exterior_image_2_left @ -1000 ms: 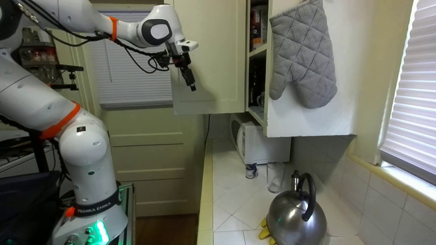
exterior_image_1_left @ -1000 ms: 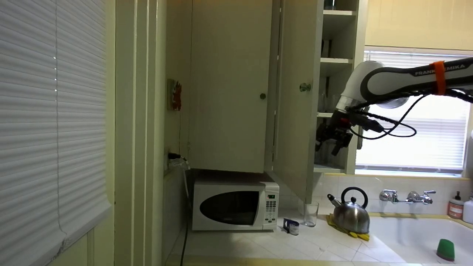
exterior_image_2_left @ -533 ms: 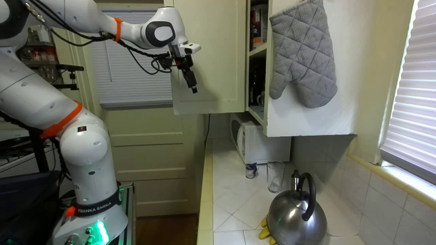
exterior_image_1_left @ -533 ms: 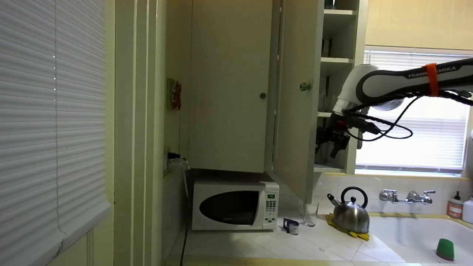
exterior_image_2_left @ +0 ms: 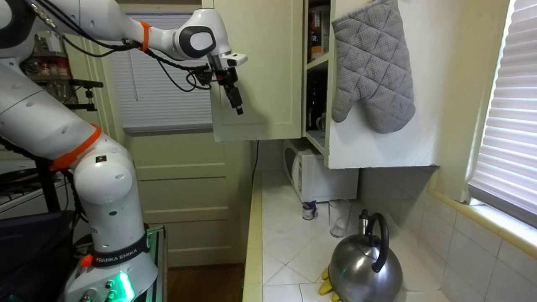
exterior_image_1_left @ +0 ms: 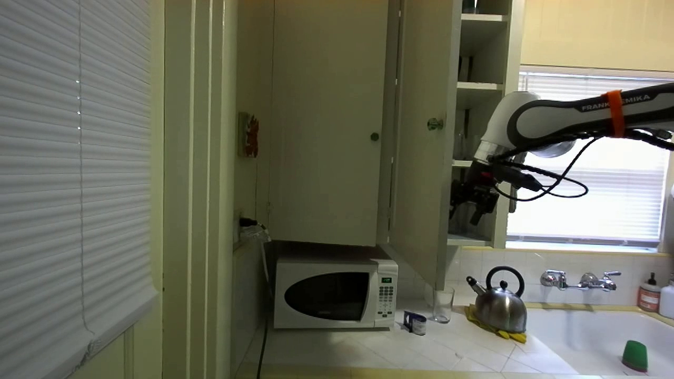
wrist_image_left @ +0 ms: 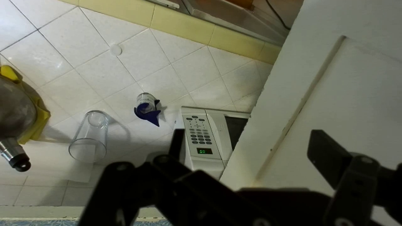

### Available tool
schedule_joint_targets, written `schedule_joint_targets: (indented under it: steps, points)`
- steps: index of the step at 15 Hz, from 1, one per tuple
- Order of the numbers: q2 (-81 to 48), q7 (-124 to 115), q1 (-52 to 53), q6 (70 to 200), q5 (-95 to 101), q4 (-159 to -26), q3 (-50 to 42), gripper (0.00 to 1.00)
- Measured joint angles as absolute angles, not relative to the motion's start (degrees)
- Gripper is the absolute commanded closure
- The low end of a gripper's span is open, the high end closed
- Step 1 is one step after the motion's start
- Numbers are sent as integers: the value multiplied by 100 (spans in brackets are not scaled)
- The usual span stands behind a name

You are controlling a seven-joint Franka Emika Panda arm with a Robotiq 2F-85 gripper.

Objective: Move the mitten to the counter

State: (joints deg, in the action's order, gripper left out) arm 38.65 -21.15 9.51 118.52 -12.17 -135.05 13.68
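Note:
The mitten [exterior_image_2_left: 375,67] is a grey quilted oven mitt hanging on the side of the wall cabinet, thumb at lower left. Its narrow edge shows beside the cabinet, partly behind the arm, in an exterior view [exterior_image_1_left: 513,204]; it is out of the wrist view. The counter [exterior_image_2_left: 285,239] is the white tiled worktop below, also seen in an exterior view [exterior_image_1_left: 368,350] and the wrist view [wrist_image_left: 125,72]. My gripper [exterior_image_1_left: 463,216] is high above the counter, near the open cabinet door and apart from the mitten. In the wrist view its fingers [wrist_image_left: 248,139] are wide open with nothing between them.
An open cabinet door [exterior_image_2_left: 260,71] stands behind the gripper. On the counter are a microwave [exterior_image_1_left: 334,295], a small can with a blue wrapper [exterior_image_1_left: 416,322], a clear glass [exterior_image_1_left: 443,305] and a metal kettle [exterior_image_2_left: 365,268] on a yellow cloth. A sink [exterior_image_1_left: 590,337] adjoins.
Over the first half second the arm shifted slightly toward the cabinet and down. Since then it has hardly moved. The mitten hangs unchanged.

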Motion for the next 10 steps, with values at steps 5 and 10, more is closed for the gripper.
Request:
schedule_joint_targets:
  steps: [5, 10]
  points:
    - [3865, -2115, 951, 11852, -1217, -13505, 1368, 0]
    - [4021, -1966, 762, 12105, -1154, -13500, 1158, 0]
